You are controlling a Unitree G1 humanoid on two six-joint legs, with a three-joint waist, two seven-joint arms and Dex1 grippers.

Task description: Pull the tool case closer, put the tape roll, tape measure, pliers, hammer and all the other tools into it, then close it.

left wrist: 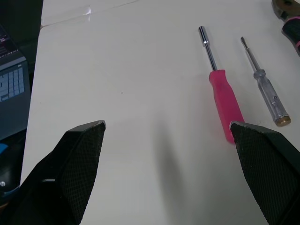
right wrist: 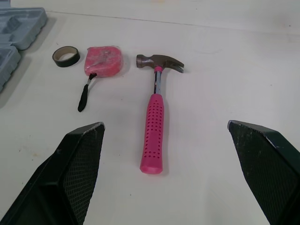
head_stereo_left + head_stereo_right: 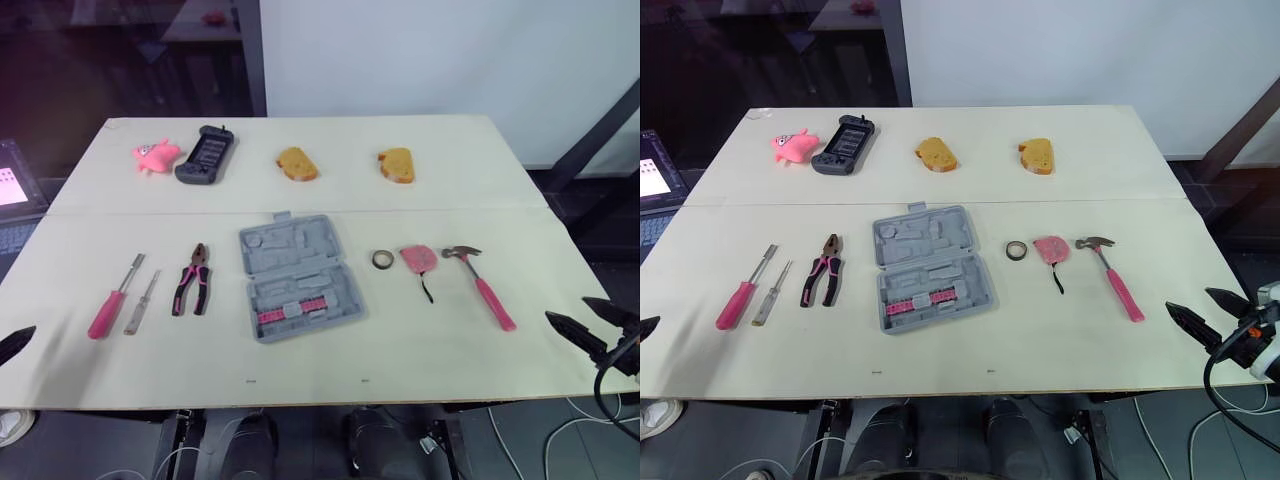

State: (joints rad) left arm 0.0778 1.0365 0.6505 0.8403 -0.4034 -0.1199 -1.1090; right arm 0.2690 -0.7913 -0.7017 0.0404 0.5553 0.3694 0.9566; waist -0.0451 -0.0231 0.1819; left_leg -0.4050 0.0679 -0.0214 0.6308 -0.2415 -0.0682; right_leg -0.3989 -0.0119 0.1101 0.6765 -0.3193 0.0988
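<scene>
At the middle of the desk (image 3: 450, 190): tool case (image 3: 298, 277), grey, lying open and flat, both halves facing up. Its long axis runs from far edge to near edge, tilted slightly, with the handle at the far end. The near half carries a strip of pink bits.

To the robot's right of the case, in a row: tape roll (image 3: 383, 259), dark, lying flat; just beside it the tape measure (image 3: 418, 259), pink, black strap trailing toward the near edge; then the hammer (image 3: 480, 285), head at the far end, pink handle slanting near and right. The right wrist view gives the handle's dotted grip and the steel neck, finer than the head views show.

To the robot's left of the case: pliers (image 3: 192, 278), nose pointing far, pink-and-black handles spread toward the near edge. Beyond them lies a clear-handled screwdriver (image 3: 141, 303), and beside it a pink-handled driver (image 3: 112, 300). Both shafts point far. The left wrist view shows the pink driver's tip as a socket.

Far row, given by the head views: pink toy (image 3: 155, 155), black handheld device, two bread slices (image 3: 297, 164) (image 3: 396, 164). A laptop (image 3: 12, 190) sits off the left edge.

Left claw (image 1: 166, 125): fingers wide apart, empty, at the near left corner. Right claw (image 2: 165, 124): fingers wide apart, empty, at the near right edge, facing the hammer.
</scene>
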